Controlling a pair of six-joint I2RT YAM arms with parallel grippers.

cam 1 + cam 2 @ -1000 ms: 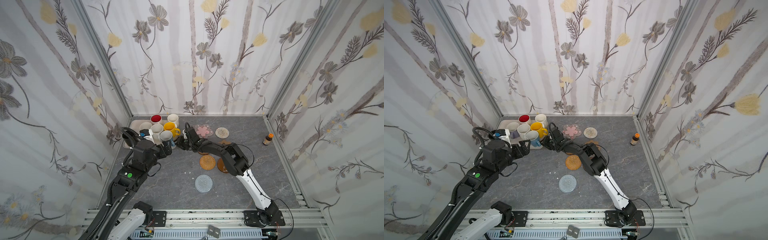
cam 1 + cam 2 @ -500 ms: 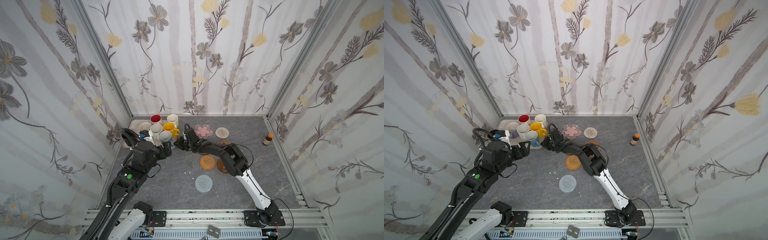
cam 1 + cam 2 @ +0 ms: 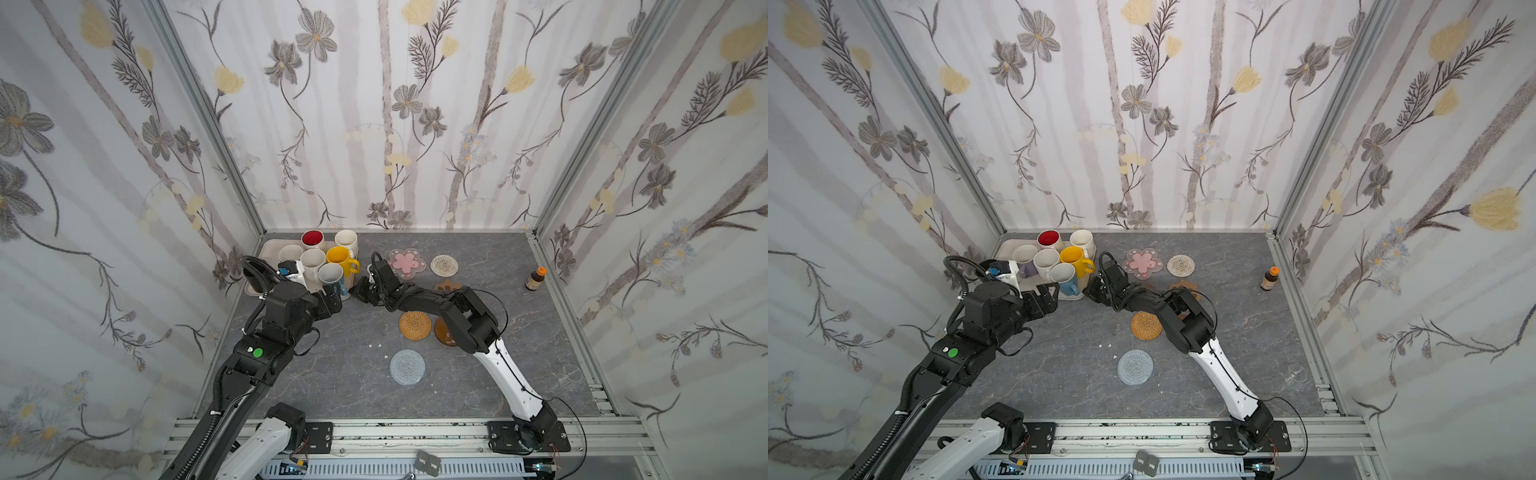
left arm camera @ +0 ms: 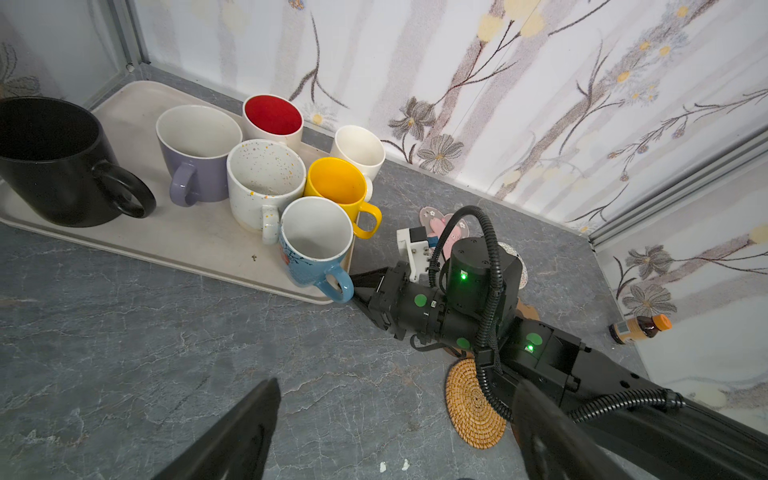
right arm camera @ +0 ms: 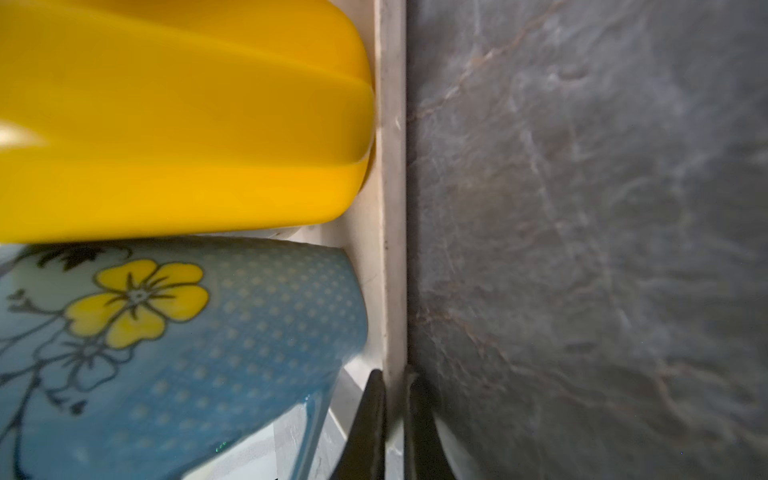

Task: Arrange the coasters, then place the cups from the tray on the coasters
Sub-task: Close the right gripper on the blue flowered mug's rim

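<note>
the tray (image 4: 183, 241) sits in the far left corner of the table (image 3: 332, 374) with all seven mugs on it: the black mug (image 4: 50, 166) stands apart at one end. the lavender mug (image 4: 199, 166), speckled mug (image 4: 262, 183), red-lined mug (image 4: 272, 118), white mug (image 4: 359, 151), yellow mug (image 4: 336, 183) and blue mug (image 4: 316, 253) are bunched together at the other. the blue mug stands at the tray's near right corner. the right gripper (image 5: 392, 374) reaches low across the table to that corner, its jaws closed on the tray's rim. in the right wrist view the cream rim runs between the two fingers (image 5: 370, 419), with the blue and yellow mugs just inside it. the left gripper (image 4: 395, 386) hangs over the bare table just in front of the tray, jaws wide apart and holding nothing. to the right of the tray the coasters lie bare on the table. the pink coaster (image 3: 406, 263) and white coaster (image 3: 444, 265) are side by side near the back wall, and the paw coaster (image 3: 446, 286) is just in front of them. the rattan coaster (image 3: 414, 326) is nearer the front, beside a wooden coaster (image 3: 442, 332) half hidden under the right arm. the grey coaster (image 3: 407, 367) is nearest the front. a bottle (image 3: 535, 278) stands by the right wall.
</note>
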